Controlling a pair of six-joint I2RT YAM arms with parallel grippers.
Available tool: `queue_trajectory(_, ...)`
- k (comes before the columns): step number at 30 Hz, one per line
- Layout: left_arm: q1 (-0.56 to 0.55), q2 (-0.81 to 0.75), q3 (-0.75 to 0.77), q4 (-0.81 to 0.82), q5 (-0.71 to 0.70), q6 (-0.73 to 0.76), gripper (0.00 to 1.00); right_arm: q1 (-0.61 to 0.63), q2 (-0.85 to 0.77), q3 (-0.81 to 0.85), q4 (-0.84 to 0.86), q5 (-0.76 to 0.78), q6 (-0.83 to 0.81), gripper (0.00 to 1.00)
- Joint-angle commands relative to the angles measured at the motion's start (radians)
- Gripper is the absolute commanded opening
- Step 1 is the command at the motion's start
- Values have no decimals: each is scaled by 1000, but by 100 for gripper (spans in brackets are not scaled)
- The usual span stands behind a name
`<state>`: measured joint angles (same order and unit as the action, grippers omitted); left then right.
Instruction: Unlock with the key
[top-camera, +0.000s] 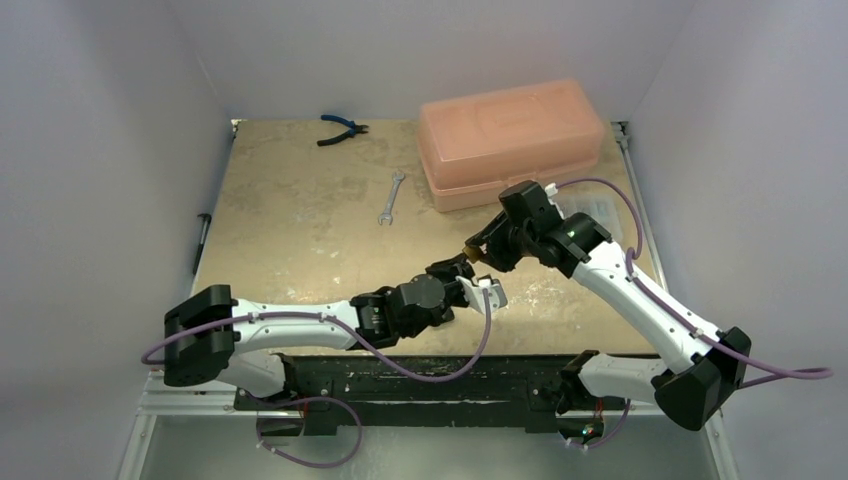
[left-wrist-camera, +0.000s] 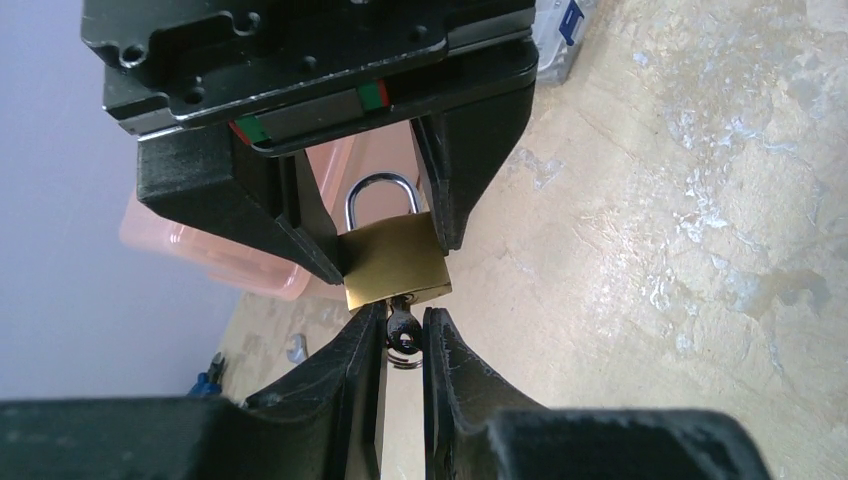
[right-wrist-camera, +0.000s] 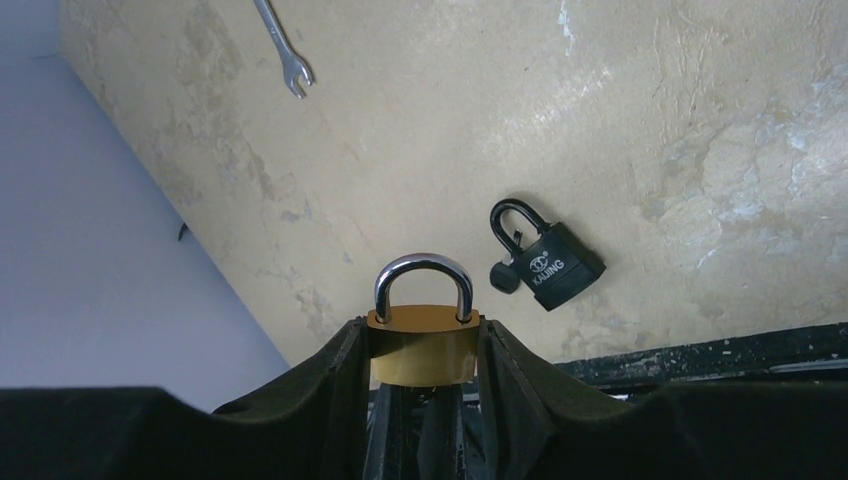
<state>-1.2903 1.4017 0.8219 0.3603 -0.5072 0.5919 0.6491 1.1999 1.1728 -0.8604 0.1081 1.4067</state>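
**Key lined up, letting go comes next**

The right gripper (right-wrist-camera: 422, 328) is half closed, clamping the brass padlock (right-wrist-camera: 420, 352) by its sides above the table (top-camera: 300, 230), near the middle. The left gripper (left-wrist-camera: 400, 318), nearly closed, pinches the key (left-wrist-camera: 400, 328), which points straight into the lock's bottom, in line with it. A black padlock (right-wrist-camera: 560, 268) lying on the table reads KAIJING

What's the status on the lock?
Right pincer clamped on brass padlock. Left pincer pinching key at its underside. Shackle closed. Black padlock on table, apart.

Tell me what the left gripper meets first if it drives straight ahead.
The brass padlock held by the right gripper: its underside sits just beyond the key that the left gripper pinches.
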Motion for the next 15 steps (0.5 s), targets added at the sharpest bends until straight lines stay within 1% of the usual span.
queue_trajectory(1,-15,-19,66,51,-8,18,12,11,-2,27,0,-23,9,0)
queue_trajectory(2,-15,-27,69,38,-10,-4,30,11,-7,26,1,-18,9,0)
queue_trajectory(3,-14,-37,69,26,-10,-24,46,11,-10,24,1,-11,9,0)
queue_trajectory(5,-15,-60,60,0,-4,-64,69,11,-21,19,3,-6,12,0)
queue_trajectory(7,-15,-88,46,-23,5,-99,87,11,-32,13,6,-4,13,0)
queue_trajectory(8,-14,-106,39,-31,9,-117,92,10,-39,9,8,-3,16,0)
queue_trajectory(9,-13,-123,31,-34,10,-138,94,11,-43,6,10,-1,19,0)
queue_trajectory(11,5,-168,13,-39,32,-210,96,10,-53,1,13,1,21,0)
queue_trajectory(13,59,-225,-10,-49,123,-315,96,10,-60,-2,16,1,22,0)
queue_trajectory(14,101,-255,-23,-51,186,-380,94,10,-67,-4,18,4,23,0)
queue_trajectory(15,157,-284,-42,-46,271,-450,89,11,-74,-5,21,8,23,0)
